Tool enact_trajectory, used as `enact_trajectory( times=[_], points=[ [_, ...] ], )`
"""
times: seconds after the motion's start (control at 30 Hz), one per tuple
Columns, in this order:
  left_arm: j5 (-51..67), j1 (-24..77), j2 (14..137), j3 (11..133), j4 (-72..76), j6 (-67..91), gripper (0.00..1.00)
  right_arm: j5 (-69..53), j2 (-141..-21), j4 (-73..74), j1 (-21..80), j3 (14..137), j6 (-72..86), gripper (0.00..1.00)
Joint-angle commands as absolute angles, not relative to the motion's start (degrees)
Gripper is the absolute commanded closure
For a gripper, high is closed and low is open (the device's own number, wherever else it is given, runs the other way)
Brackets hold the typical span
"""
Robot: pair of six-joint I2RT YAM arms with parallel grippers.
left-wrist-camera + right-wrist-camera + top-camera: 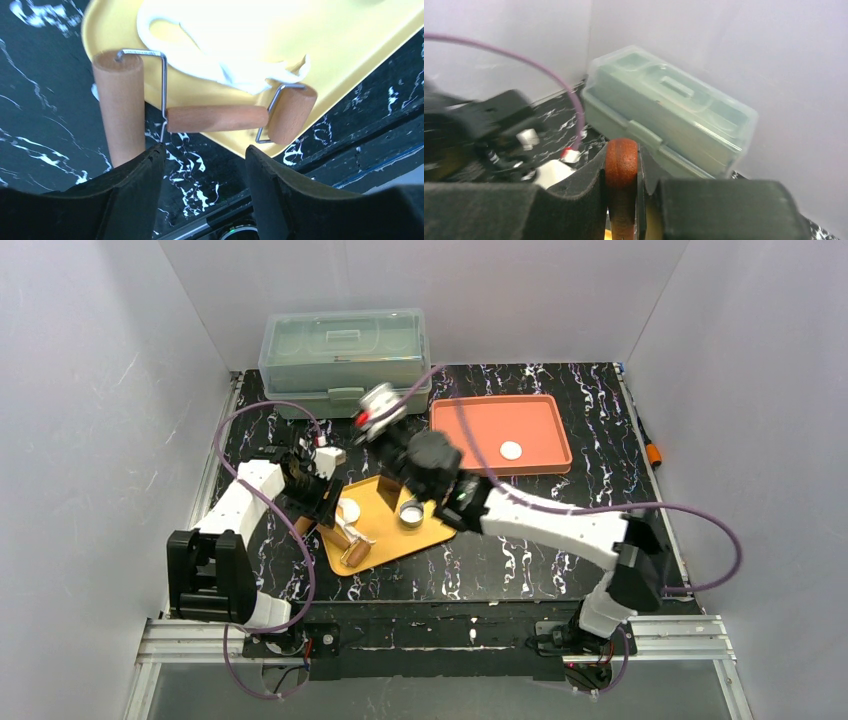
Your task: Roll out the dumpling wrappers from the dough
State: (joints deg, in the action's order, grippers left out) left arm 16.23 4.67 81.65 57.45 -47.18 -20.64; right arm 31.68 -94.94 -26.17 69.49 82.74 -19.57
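1. The left claw (pixel 204 150) stands about half open and holds nothing. The handle (pixel 216 118) of the wooden roller lies just ahead of its tips, running from one finger toward the other. A close from this angle would likely press on the handle's ends or the wire frame, and the tool could twist away.
2. Left of the handle, the big roller (pixel 120 107) rests mostly on the tabletop (pixel 45 115). The small roller (pixel 291 114), to the right, overlaps the edge of the yellow tray (pixel 350 45). A crooked lift could nudge that tray.
3. Further ahead, the dough (pixel 220 70) lies thin and ragged on the tray, and a dragged roller might tear it.
4. The right claw (pixel 620 165) is clamped on a brown wooden piece (pixel 621 147) with a rounded end. I cannot tell what the piece is. If the grip slips, it could drop.
5. One dumpling wrapper (pixel 511 450) sits in the orange tray (pixel 450 420), to the right of that claw and apart from it.
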Motion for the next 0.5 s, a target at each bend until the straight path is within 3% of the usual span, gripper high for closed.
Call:
enact_trajectory(
  times=[0.0, 0.27, 0.47],
  points=[
    [19.8, 6.3, 79.6, 64.0, -49.4, -22.1, 0.41, 31.0, -83.3, -26.8, 55.6, 78.3, -2.5, 0.99],
    [15.4, 19.8, 87.7, 75.0, -49.8, -20.6, 0.33, 26.1, -71.9, -25.3, 37.7, 63.9, 17.1, 0.99],
    [15.6, 24.3, 95.1, 81.6, -49.8, -18.8, 0.32, 28.1, -67.1, -24.6, 33.5, 54.5, 26.1, 0.99]
  ],
)
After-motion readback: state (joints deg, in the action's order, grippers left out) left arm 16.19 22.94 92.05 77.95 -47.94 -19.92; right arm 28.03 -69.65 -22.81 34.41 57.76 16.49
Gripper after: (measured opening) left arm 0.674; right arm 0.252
